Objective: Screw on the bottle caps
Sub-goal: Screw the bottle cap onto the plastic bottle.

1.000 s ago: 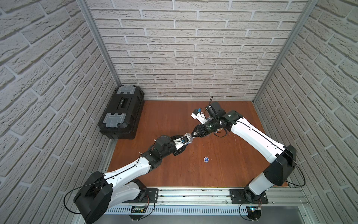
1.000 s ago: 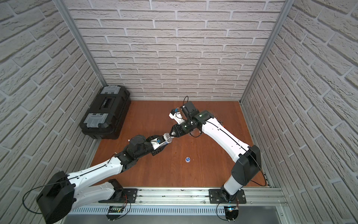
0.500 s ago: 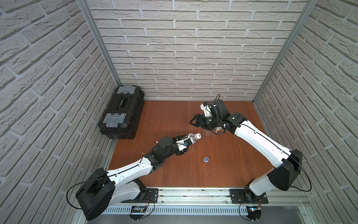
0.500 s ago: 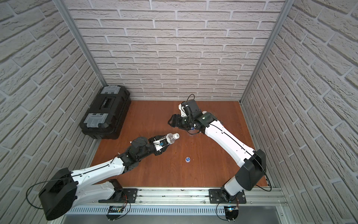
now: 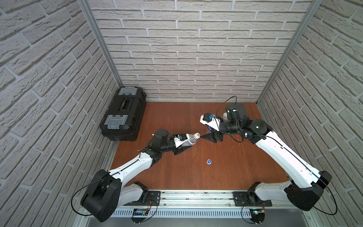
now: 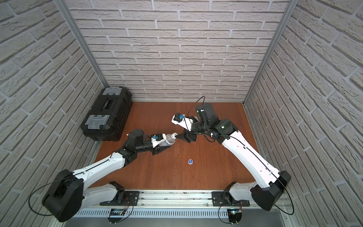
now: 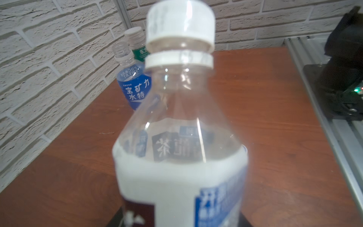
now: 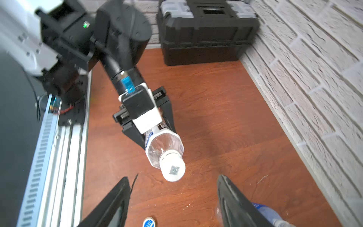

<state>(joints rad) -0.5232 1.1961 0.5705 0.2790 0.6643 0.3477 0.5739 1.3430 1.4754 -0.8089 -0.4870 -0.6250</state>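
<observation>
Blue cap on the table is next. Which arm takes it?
Right, probably. The right gripper is open and empty; the left gripper is shut on the white-labelled bottle. The blue cap lies loose between the two arms.

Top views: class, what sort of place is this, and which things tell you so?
Probably a robot test cell, not a real room: brick-pattern walls framed by metal posts, a left arm and a right arm mounted on a rail at the table edge, a toolbox alongside.
</observation>
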